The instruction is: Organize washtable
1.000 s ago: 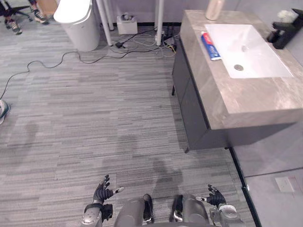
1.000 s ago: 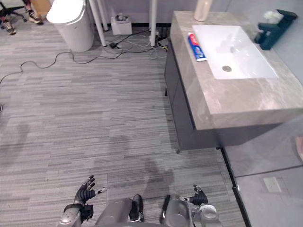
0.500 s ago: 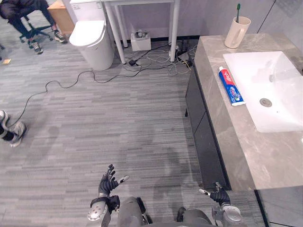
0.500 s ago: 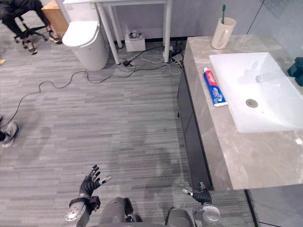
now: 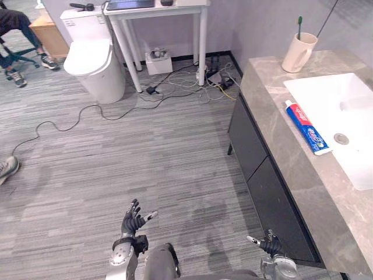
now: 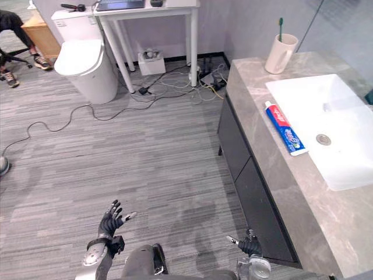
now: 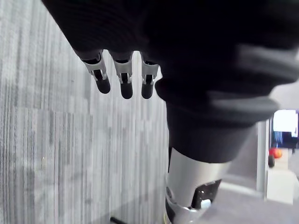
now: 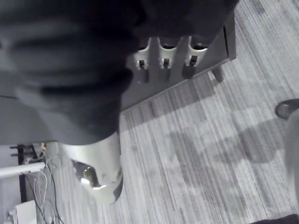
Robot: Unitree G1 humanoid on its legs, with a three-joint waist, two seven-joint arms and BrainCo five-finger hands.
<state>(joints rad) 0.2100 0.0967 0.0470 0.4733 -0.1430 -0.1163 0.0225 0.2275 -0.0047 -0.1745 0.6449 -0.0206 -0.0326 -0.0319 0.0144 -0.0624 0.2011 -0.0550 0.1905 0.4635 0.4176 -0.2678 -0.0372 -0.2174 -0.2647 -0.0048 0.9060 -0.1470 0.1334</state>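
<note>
Obs.: grey marble-look bench stood at the robot's right, over a dark cabinet with two front panels.

Set in the bench: one white rectangular sink with one round metal drain.

On the bench, counted:
- one blue, red and white toothpaste tube, lying flat just beside the sink's near-side rim, lengthwise along it;
- one cream mug, upright at the far corner, well apart from the tube;
- one green-headed toothbrush, standing in the mug.

Left hand was low over the grey plank floor, fingers straight and spread, grasping nothing. Right hand was low near the cabinet's front corner, fingers relaxed, also grasping nothing. Both were well apart from the bench top.

Background: one white toilet, one white table beside it, a tangle of cables on the floor under the table, and a seated person at the far left.
</note>
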